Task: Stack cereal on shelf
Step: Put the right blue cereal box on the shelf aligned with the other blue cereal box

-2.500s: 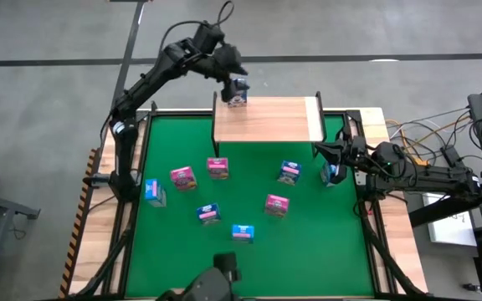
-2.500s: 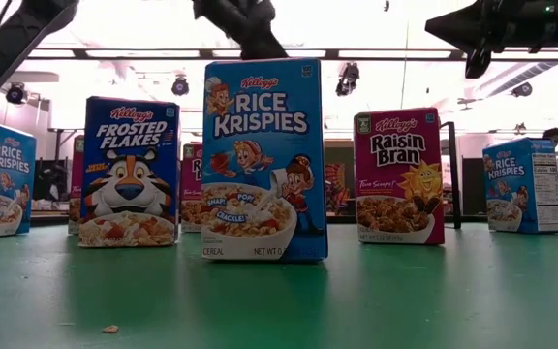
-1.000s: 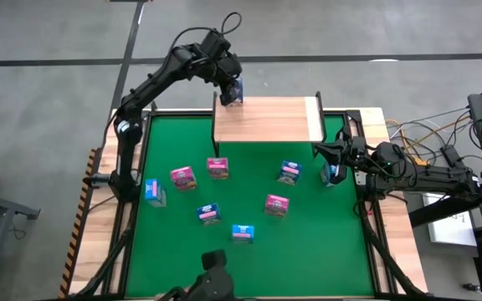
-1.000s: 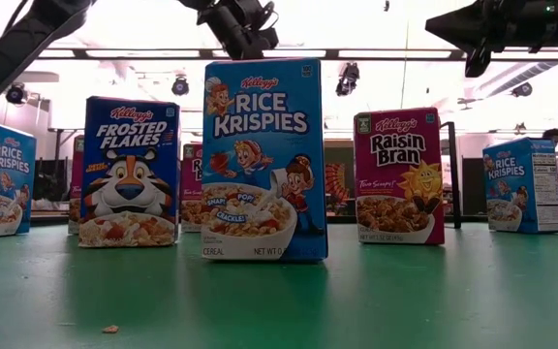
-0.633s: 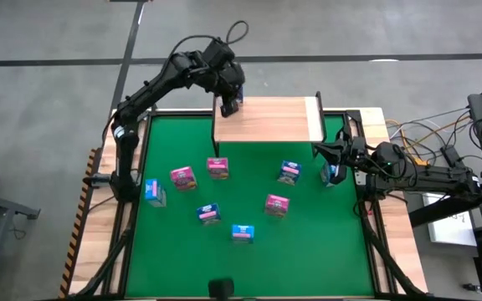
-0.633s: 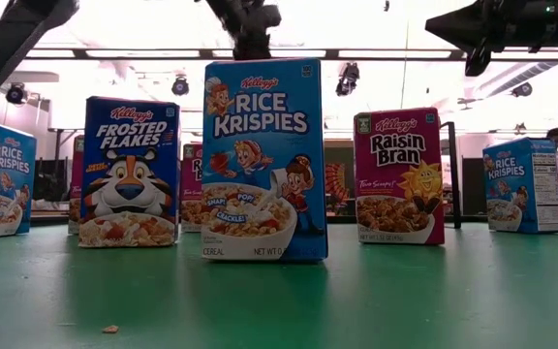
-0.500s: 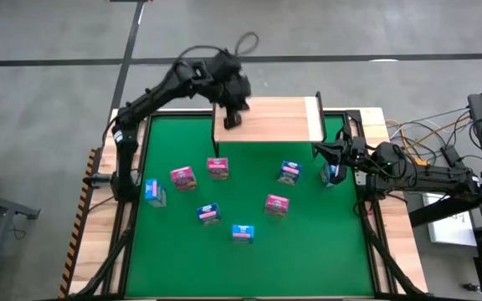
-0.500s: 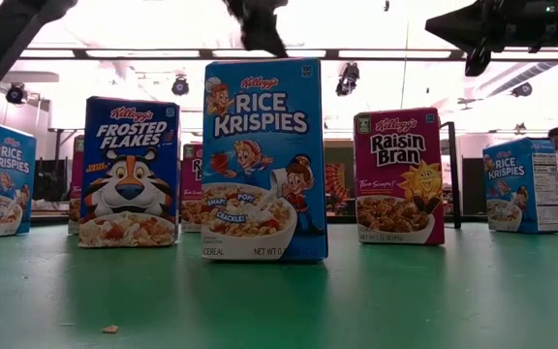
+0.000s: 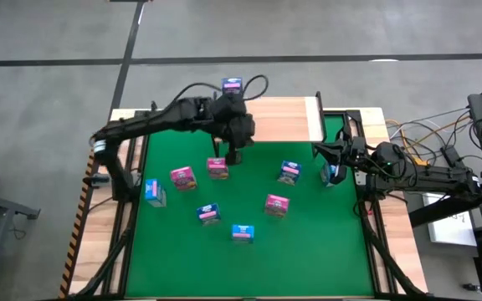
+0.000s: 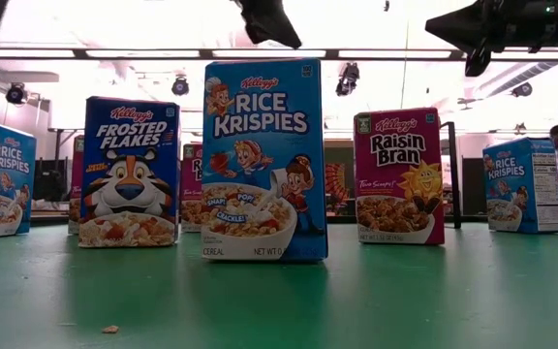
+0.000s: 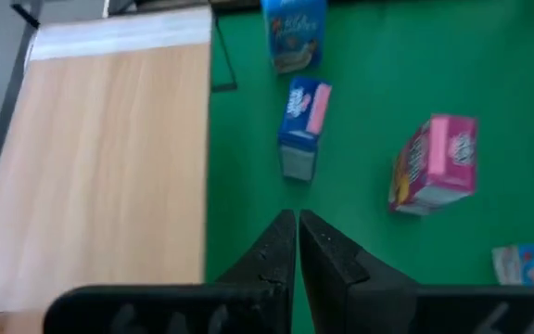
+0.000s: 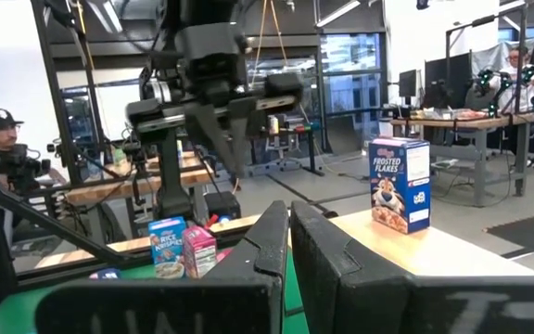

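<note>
1. Swung off the far left corner of the small light-wood shelf (image 9: 283,117) on thin black legs: left tool (image 9: 233,155), now high over the green tabletop (image 9: 182,251), fingers clenched on nothing.
2. Left behind on that corner: one dark blue cardboard cereal box (image 9: 232,84), upright and free of any grip, near the shelf's edge.
3. Reads as the first box delivered, with a reach for the next likely beginning. Nearest candidate: the small pink cereal box (image 9: 217,168) just beside the left tool.
4. Waiting at the right edge of the tabletop: right tool (image 9: 323,152), clenched and empty, a light blue box (image 9: 333,174) just beside it.
5. Scattered well apart across the tabletop, not yet shelved: eight tiny printed cartons, a mix of pink, light blue and dark blue, apparently all standing upright.
6. Plenty of bare board on the shelf for the rest.
</note>
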Controlling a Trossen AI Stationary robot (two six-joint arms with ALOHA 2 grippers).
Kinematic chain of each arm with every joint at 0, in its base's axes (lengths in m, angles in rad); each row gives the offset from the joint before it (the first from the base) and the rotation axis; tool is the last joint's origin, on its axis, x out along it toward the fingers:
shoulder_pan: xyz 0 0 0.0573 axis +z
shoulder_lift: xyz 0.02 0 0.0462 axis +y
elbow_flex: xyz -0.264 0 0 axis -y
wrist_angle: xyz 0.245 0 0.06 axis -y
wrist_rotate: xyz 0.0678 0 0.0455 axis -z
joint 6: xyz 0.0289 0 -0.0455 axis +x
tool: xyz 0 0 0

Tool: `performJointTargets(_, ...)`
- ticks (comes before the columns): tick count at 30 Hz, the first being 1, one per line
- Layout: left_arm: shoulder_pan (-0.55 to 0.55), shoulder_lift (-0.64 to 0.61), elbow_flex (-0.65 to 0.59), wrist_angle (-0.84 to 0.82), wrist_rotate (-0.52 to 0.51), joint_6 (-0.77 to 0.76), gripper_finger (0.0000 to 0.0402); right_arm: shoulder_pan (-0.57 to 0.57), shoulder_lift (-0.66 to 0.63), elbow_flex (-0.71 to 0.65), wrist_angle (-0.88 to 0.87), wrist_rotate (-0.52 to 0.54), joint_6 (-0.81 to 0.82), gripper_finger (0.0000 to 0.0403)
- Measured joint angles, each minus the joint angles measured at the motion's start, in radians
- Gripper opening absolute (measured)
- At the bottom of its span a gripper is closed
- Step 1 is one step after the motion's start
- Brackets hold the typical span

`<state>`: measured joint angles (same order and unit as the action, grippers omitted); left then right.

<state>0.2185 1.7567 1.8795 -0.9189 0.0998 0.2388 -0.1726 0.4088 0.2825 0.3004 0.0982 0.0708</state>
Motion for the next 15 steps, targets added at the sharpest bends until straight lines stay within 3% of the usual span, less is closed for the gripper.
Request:
performJointTargets(7, -0.059, -0.232, -0.424, 0.383, -0.006, -0.102, 0.0000, 0.000, 0.054, 0.000, 0.008, 0.000, 0.050, 0.0009)
performJointTargets(15, -0.091, -0.455, -0.774, 0.728, -0.013, -0.181, 0.0000, 0.000, 0.195, 0.072, -0.040, 0.000, 0.115, 0.0009)
